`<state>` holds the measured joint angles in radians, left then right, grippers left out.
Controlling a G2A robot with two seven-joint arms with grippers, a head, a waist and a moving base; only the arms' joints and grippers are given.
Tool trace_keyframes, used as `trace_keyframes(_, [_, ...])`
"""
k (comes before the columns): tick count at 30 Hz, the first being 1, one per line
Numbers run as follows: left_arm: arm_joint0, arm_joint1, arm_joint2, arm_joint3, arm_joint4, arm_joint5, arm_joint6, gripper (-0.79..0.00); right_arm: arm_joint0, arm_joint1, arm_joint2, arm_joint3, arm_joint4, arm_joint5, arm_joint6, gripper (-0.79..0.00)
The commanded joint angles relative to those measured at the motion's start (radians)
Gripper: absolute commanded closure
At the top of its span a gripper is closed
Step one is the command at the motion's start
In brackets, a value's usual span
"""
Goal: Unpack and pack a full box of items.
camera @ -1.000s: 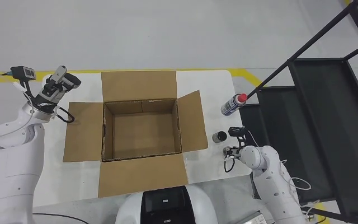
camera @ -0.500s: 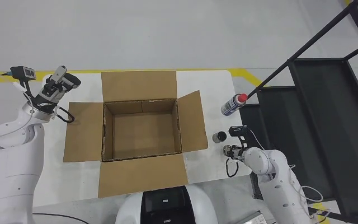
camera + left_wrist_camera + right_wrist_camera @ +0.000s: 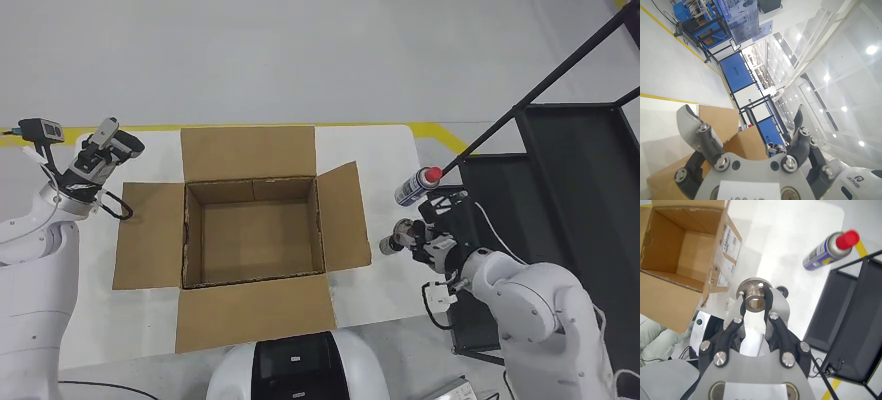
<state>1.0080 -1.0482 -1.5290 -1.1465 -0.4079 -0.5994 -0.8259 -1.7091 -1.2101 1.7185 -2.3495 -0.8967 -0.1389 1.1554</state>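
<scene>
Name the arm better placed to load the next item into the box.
Right. The right gripper is shut on the metal flange beside the box, with the spray can close by. The left gripper is open, holds nothing, and sits off the box's far left corner.

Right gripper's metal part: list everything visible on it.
The flanged metal bushing looks like bare steel. It has a round flange with small holes near its rim and a short hub whose central bore faces the wrist camera. The right gripper is shut on the hub, with a dark finger on each side. The part is over the white table, between the cardboard box and the spray can. It is lifted clear of the table.
</scene>
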Motion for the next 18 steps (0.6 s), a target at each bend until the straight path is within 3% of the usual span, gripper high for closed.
trace_keyframes(1, [0.000,0.000,0.000,0.000,0.000,0.000,0.000,-0.785,0.098,0.003,-0.053,-0.001,-0.006,0.013,0.034,0.000])
trace_keyframes(9, [0.000,0.000,0.000,0.000,0.000,0.000,0.000,-0.785,0.400,-0.001,-0.378,0.006,-0.088,0.095,0.219,0.000])
trace_keyframes(18, [0.000,0.000,0.000,0.000,0.000,0.000,0.000,-0.785,0.743,-0.066,-0.827,0.357,-0.205,0.210,0.264,0.000])
